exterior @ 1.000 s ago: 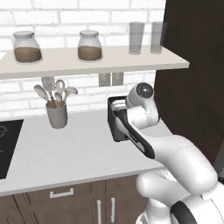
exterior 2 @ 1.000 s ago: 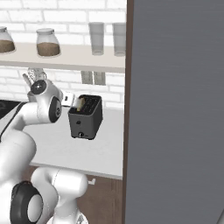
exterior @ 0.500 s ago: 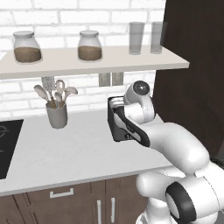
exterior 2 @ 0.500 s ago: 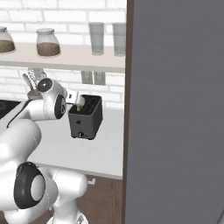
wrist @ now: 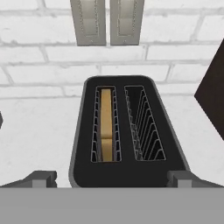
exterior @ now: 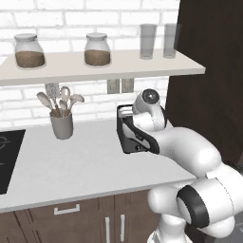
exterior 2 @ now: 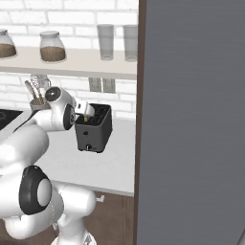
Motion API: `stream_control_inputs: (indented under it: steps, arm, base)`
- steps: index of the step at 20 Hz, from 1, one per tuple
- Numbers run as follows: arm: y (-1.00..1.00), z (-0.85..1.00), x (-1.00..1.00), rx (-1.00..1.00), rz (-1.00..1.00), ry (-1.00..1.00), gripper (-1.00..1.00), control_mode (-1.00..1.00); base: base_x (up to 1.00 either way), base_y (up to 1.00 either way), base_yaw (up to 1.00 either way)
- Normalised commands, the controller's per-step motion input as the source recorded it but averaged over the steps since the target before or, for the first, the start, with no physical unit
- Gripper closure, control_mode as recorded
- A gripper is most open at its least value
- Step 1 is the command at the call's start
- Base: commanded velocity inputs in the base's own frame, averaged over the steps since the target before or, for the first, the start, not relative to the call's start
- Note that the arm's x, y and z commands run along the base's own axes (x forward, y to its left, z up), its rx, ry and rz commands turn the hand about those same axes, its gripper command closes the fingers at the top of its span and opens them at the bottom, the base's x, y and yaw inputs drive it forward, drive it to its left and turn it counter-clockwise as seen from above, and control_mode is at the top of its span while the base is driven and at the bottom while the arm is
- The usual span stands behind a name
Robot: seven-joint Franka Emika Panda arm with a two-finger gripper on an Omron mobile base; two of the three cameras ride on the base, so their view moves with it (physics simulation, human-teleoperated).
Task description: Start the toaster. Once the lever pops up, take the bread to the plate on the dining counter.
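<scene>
The dark grey toaster [exterior: 124, 138] [exterior 2: 95, 131] stands on the grey worktop by the brick wall, next to a tall dark cabinet. From above, the toaster [wrist: 119, 131] shows two slots. The bread [wrist: 106, 124] sits low in the left slot, its golden top edge below the rim; the right slot holds nothing. My gripper [wrist: 113, 178] [exterior 2: 85, 112] hovers open just above the toaster's near end, one fingertip [wrist: 41, 178] on each side of the body, touching nothing. The plate and the dining counter are out of view.
A grey holder of spoons [exterior: 61, 124] stands left of the toaster, and a black cooktop [exterior: 7, 156] lies further left. A shelf [exterior: 95, 64] with jars and glasses hangs overhead. The dark cabinet [exterior: 209, 71] closes off the right. Wall outlets [wrist: 107, 22] sit behind the toaster.
The arm's elbow has swung and the hand has shifted slightly over the toaster. The jaws stay open and the toaster has not moved, but the bread now sits lower in its slot.
</scene>
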Motion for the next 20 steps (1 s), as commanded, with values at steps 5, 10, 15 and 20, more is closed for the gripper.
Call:
stream_control_inputs:
  steps: [5, 10, 15, 20]
  arm:
    - [0.0, -0.14, 0.18, 0.0, 0.0, 0.0, -1.0, -1.0]
    - [0.0, -0.06, 0.23, 0.0, 0.0, 0.0, -1.0, -1.0]
    - [0.0, -0.01, 0.27, 0.0, 0.0, 0.0, -1.0, -1.0]
    - [0.0, -0.03, 0.26, 0.0, 0.0, 0.0, -1.0, -1.0]
  base:
    - [0.0, 0.0, 0.0]
    - [0.0, 0.0, 0.0]
    - [0.0, 0.0, 0.0]
    - [0.0, 0.0, 0.0]
